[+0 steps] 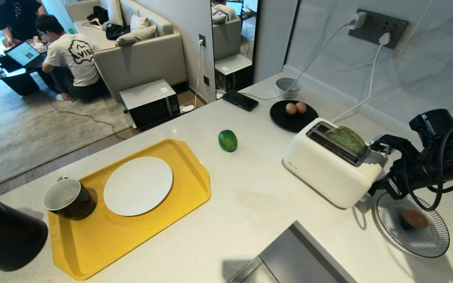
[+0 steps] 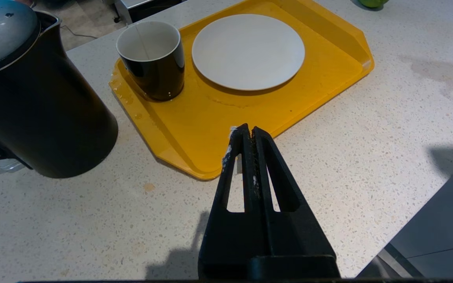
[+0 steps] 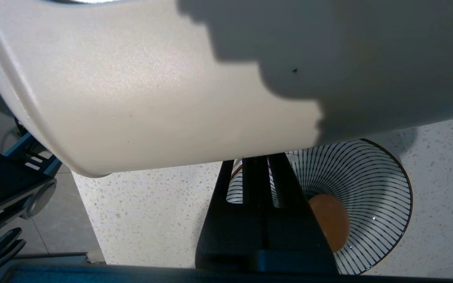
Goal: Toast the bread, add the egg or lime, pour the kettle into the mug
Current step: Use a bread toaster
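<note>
Evidently the toasting step is in hand; the bread (image 1: 347,139) stands partly proud of the slot of the white toaster (image 1: 328,173), not yet pushed down, and the right gripper (image 3: 258,160) sits with its jaws pressed together and holding nothing, tips right at the toaster's end wall, where they pass out of sight behind its lower edge; whether they touch a lever I cannot tell. Just beneath and behind those jaws lies the striped bowl (image 3: 372,169) with one egg (image 3: 328,222) in it; two more eggs rest on a black plate well beyond the toaster. The left gripper (image 2: 249,135) hangs idle, jaws together and empty, tips over the near rim of the yellow tray (image 2: 187,129); ahead of the tips stand the mug (image 2: 153,59) and the white plate (image 2: 248,51), the kettle (image 2: 34,102) off to one side, the lime (image 1: 227,140) on the counter between tray and toaster. Next, I judge, the right jaws must press the toaster's lever downward so the slice sinks; the risk is shoving the toaster itself.
</note>
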You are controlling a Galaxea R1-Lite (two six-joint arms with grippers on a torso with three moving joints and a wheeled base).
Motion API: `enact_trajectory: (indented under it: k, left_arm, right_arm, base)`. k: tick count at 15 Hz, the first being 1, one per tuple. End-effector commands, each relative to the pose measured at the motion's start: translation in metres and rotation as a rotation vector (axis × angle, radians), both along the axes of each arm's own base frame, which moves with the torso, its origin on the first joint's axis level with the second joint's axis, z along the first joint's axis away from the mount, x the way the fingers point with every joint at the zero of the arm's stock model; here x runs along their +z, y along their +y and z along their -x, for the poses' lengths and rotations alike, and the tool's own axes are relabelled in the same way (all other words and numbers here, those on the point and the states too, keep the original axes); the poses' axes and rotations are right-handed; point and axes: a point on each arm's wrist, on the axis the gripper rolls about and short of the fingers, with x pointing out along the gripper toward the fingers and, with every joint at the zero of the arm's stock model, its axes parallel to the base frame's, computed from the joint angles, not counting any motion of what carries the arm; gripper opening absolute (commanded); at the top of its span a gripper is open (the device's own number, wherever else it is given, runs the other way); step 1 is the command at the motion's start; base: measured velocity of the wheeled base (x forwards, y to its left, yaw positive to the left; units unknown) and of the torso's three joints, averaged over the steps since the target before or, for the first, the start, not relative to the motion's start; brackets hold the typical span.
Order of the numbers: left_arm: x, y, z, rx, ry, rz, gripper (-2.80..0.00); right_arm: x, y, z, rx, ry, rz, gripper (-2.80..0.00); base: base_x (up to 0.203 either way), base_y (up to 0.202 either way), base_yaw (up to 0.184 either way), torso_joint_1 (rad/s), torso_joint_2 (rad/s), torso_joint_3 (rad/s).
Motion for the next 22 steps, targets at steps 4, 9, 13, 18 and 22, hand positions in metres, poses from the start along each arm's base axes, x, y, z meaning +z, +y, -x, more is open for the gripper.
enact_trajectory:
  k: [4, 9, 13, 18, 22]
  left_arm:
    - [0.0000, 0.0000, -0.0001, 0.001, 0.001, -0.001, -2.80]
    - [0.0000, 0.0000, -0.0001, 0.001, 0.001, -0.001, -2.80]
    - [0.0000, 0.0000, -0.0001, 0.001, 0.001, -0.001, -2.80]
    - [0.0000, 0.0000, -0.0001, 0.001, 0.001, -0.001, -2.80]
    - [0.0000, 0.0000, -0.0001, 0.001, 0.001, -0.001, -2.80]
  right_arm:
    - [-0.0011, -0.0001, -0.0005, 0.003, 0.004, 0.001, -2.80]
    - [-0.0005, -0.0001, -0.0009, 0.005, 0.000, 0.002, -2.80]
    - [-0.0009, -0.0002, -0.0014, 0.004, -0.007, 0.004, -2.80]
    - [-0.0013, -0.0002, -0.0016, 0.004, -0.005, 0.004, -2.80]
    - [-0.0024, -0.0008, -0.0027, 0.002, -0.003, 0.004, -2.80]
  base:
    - [0.000, 0.000, 0.000, 0.000, 0.00, 0.000]
    - [0.000, 0.000, 0.000, 0.000, 0.00, 0.000]
    - [0.000, 0.000, 0.000, 0.000, 0.00, 0.000]
    - [0.000, 0.000, 0.000, 0.000, 0.00, 0.000]
    - [0.000, 0.000, 0.000, 0.000, 0.00, 0.000]
